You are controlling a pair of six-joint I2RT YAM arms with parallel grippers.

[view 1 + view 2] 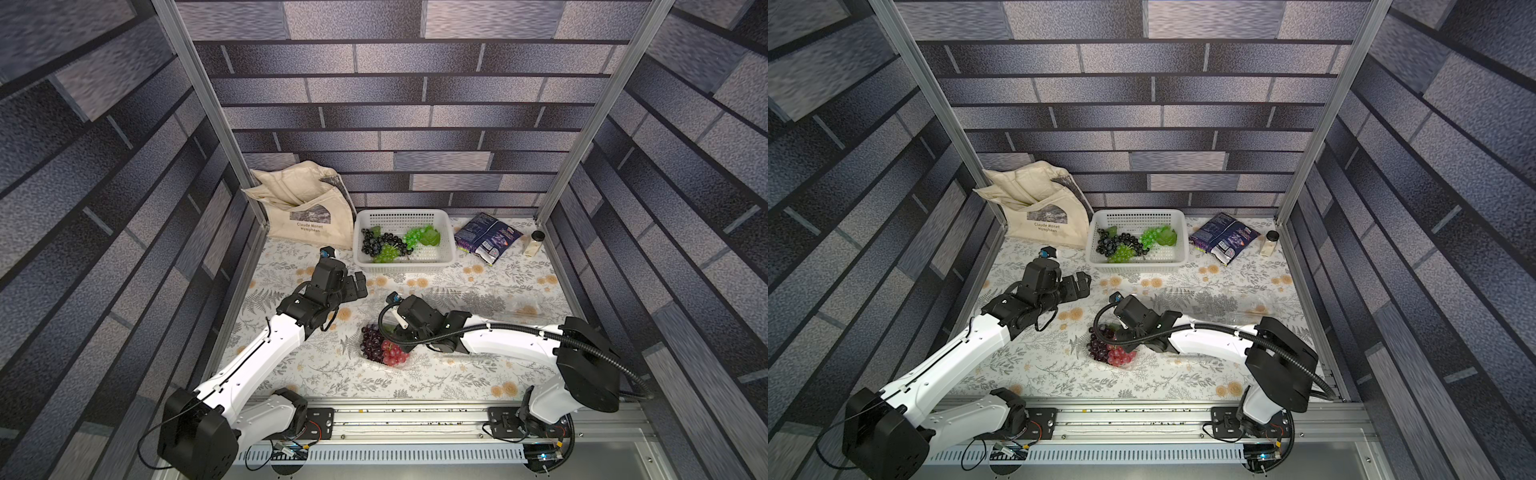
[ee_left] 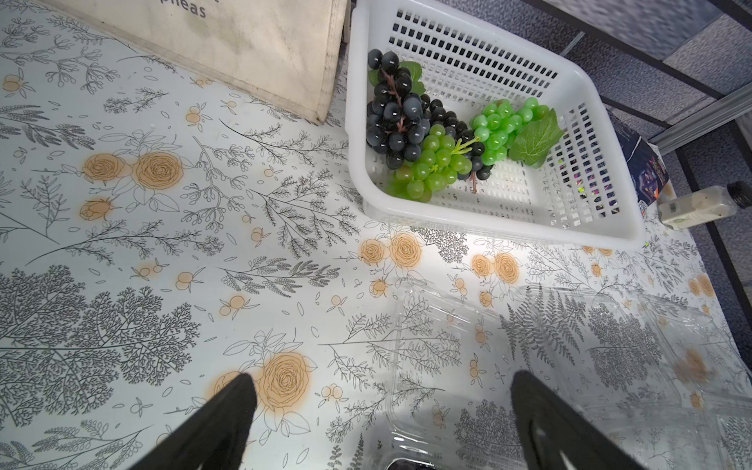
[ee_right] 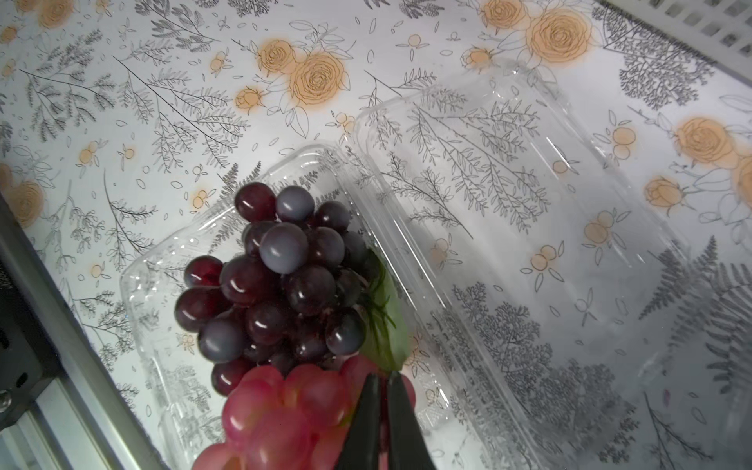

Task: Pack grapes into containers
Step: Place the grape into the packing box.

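Item: clear clamshell, lid open, mid table nr front edge; holds dark-purple bunch + red bunch.
Risk: stem snags on lift-off and drags the bunch out; light box skids.
R gripper: tips down at red bunch, jaws a narrow slit; pinching a stem or not, can't tell.
L gripper: spread wide, empty, hovering nr white basket.
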